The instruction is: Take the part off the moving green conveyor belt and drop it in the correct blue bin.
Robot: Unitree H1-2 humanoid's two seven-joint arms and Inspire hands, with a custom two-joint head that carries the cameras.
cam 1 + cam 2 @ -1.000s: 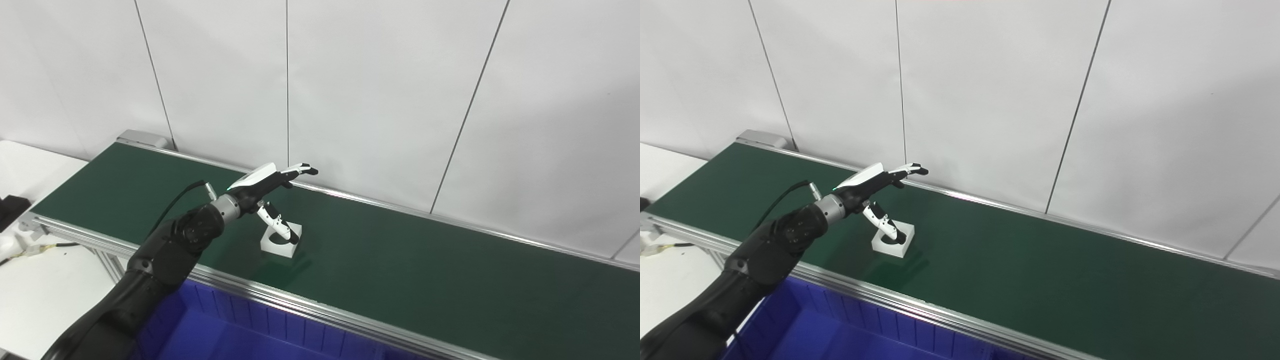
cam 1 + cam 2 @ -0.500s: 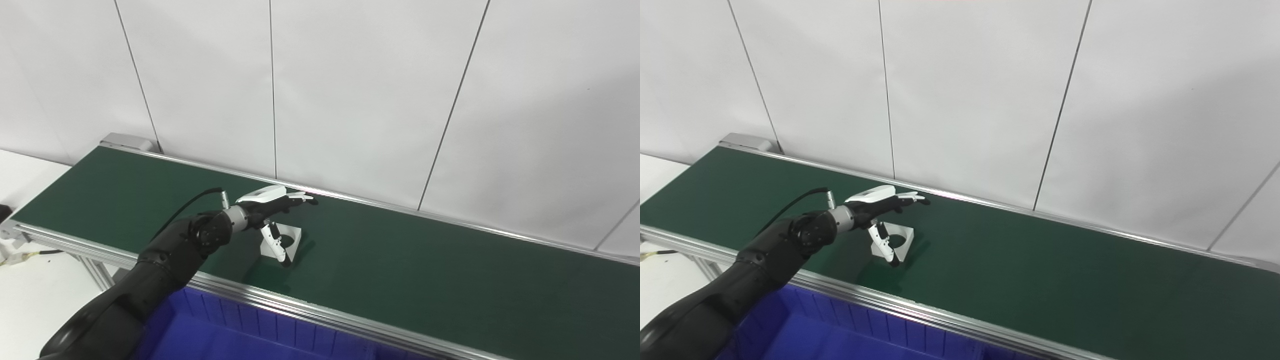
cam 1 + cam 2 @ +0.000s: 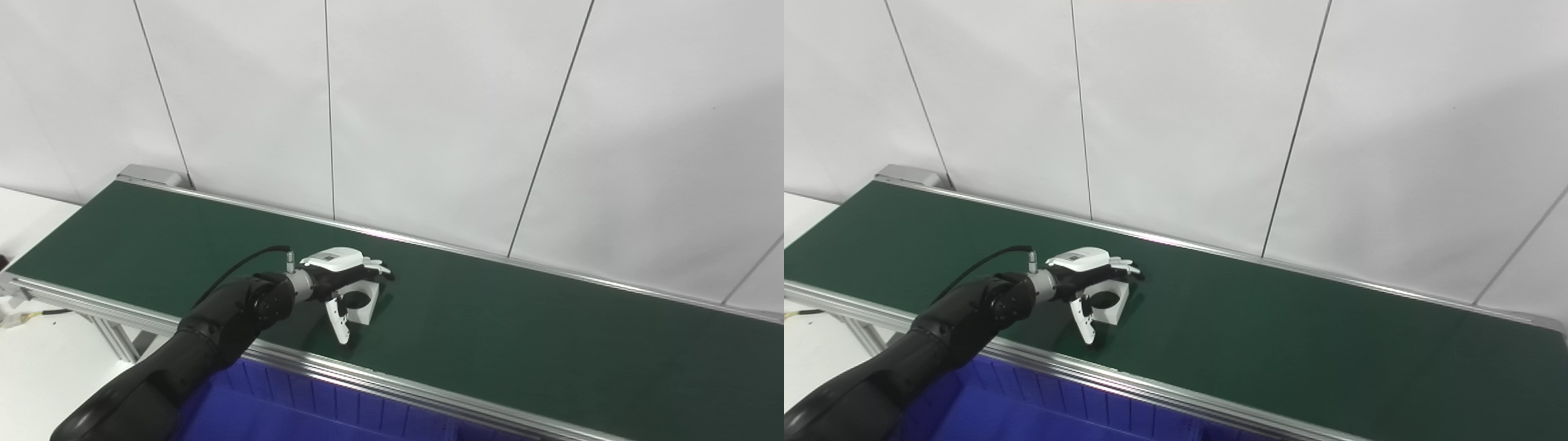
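Dropped my left hand low, open fingers now over the white part, thumb beside it, so grab's next.

A long green conveyor belt carries one white part with a round hole.

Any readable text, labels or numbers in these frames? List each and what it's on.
None readable.
Back of the left hand: a small grey patch, maybe a label, too blurred to read.
White part, green belt, blue bin, wall panels: no markings visible.
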